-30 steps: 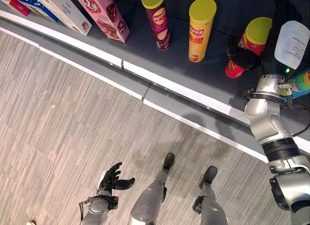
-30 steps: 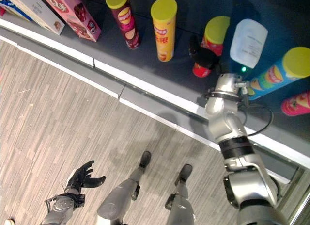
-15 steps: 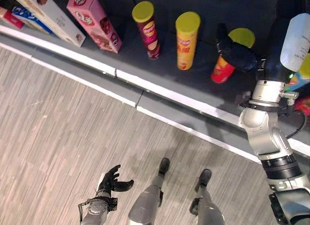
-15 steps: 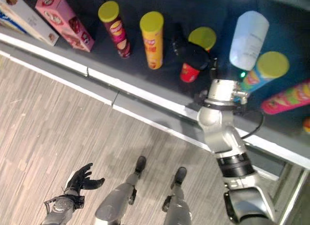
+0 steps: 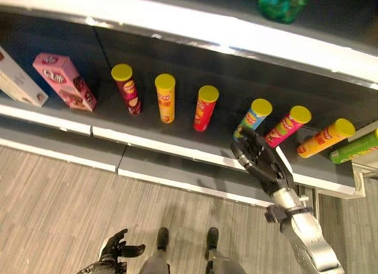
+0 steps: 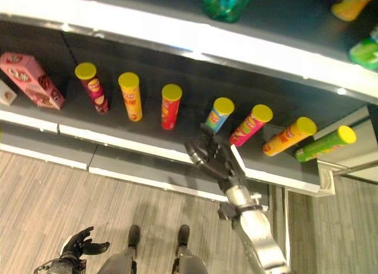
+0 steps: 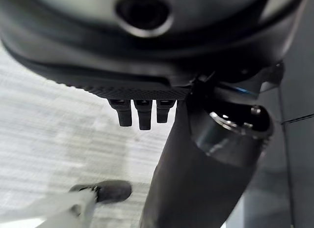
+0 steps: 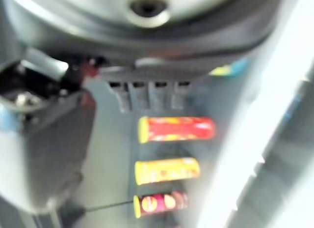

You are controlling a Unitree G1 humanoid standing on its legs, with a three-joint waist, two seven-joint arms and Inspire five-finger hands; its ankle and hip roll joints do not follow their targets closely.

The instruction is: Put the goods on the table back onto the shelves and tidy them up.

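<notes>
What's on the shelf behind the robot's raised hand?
Behind the right hand stands a blue can with a yellow lid, leaning; a pink can is beside it. The hand covers the blue can's foot.

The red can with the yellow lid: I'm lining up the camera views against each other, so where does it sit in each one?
Left eye view: red can stands third in the row, right of the yellow can.
Right eye view: red can, again third, up-left of the right hand.
Right wrist view: red can past the fingers, beside the yellow can.
Left wrist view: not in it.
Shared landmark: the yellow can next to it.
</notes>
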